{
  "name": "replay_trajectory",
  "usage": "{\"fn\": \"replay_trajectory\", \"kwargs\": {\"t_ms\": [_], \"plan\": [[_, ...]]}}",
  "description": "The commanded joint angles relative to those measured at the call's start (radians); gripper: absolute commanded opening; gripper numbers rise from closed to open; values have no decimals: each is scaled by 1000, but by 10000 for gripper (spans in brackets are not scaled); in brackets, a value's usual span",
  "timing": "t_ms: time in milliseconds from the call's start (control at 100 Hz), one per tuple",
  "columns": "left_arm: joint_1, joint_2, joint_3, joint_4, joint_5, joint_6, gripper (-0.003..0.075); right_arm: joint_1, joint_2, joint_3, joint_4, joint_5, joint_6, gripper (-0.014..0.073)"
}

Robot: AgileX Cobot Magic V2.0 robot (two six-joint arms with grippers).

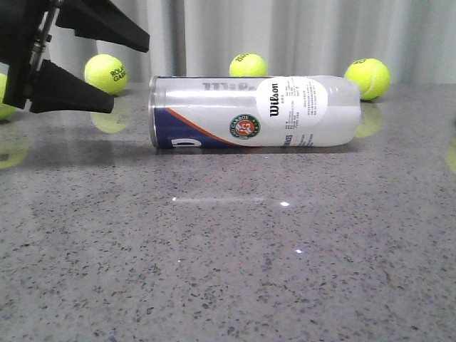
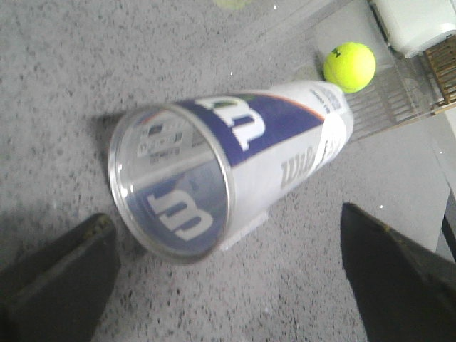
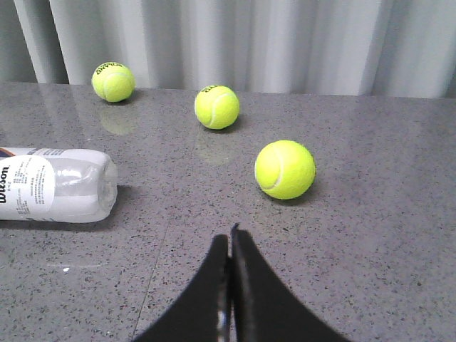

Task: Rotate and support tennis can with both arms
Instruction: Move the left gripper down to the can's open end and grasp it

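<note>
The tennis can [image 1: 254,112] lies on its side mid-table, its metal-rimmed end to the left and its clear end to the right. My left gripper [image 1: 130,75] hangs open just left of the rimmed end, above the table and not touching it. In the left wrist view the can's rim [image 2: 171,182] faces the camera, with the open left gripper [image 2: 226,215] spread wider than it. My right gripper [image 3: 230,239] is shut and empty, high over the table to the right of the can's clear end [image 3: 64,185]. It is out of the front view.
Tennis balls sit behind the can [image 1: 106,73], [image 1: 248,65], [image 1: 368,78], and one shows at the left edge [image 1: 3,96]. Three balls also show ahead of the right gripper, the nearest [image 3: 285,169]. A curtain [image 1: 299,32] backs the grey speckled table [image 1: 228,271].
</note>
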Motion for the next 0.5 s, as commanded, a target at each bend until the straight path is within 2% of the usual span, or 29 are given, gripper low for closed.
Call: {"fn": "replay_trajectory", "kwargs": {"t_ms": [0, 130, 490], "plan": [[-19, -8, -60, -79, 54, 13, 599, -5, 8, -25, -13, -87, 0, -70], [-60, 41, -115, -83, 63, 13, 599, -5, 8, -25, -13, -87, 0, -70], [-157, 154, -183, -215, 71, 13, 584, -5, 8, -25, -13, -87, 0, -70]]}}
